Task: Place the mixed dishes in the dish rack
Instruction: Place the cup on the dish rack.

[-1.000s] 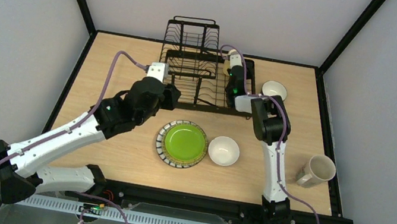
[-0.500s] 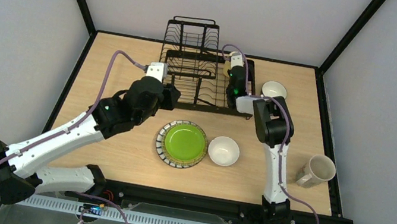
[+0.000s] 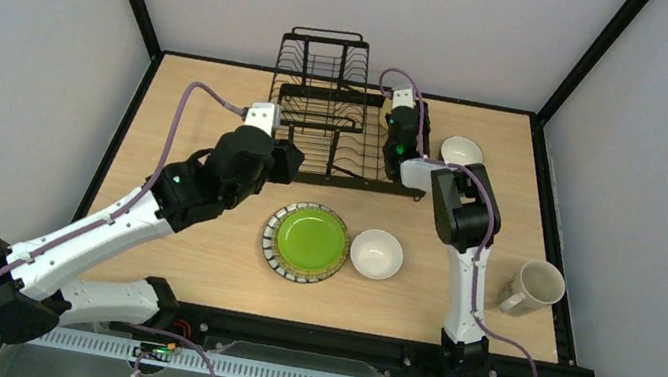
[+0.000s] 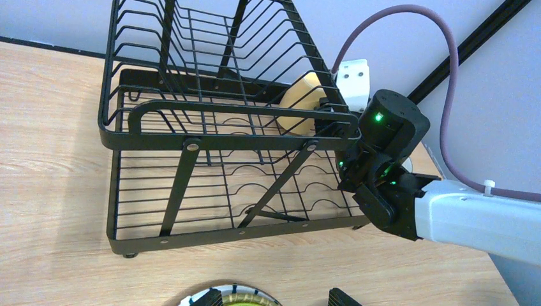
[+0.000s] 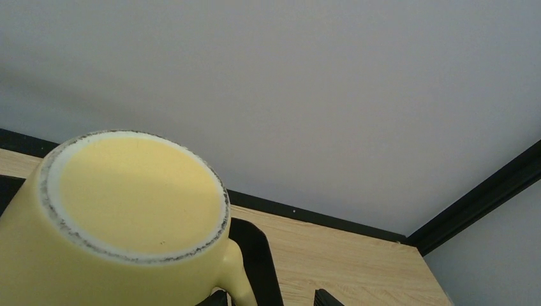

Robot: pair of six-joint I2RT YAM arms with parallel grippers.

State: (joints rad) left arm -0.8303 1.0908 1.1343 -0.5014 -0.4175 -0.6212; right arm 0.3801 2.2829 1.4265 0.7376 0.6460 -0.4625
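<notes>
Resting in dish rack (image 4: 242, 233), yellow mug (image 4: 303, 108)

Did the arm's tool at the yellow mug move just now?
Yes. The right tool, letting go of the yellow mug, has slid a little farther toward the back wall along the right end of the dish rack, which stayed put.

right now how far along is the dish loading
Early: nothing clearly finished. Under way: right gripper at the yellow mug, base up, at the dish rack's right end; grip open. Remaining: green plate, white bowl, bowl beside the rack, cream mug, all outside it.
</notes>
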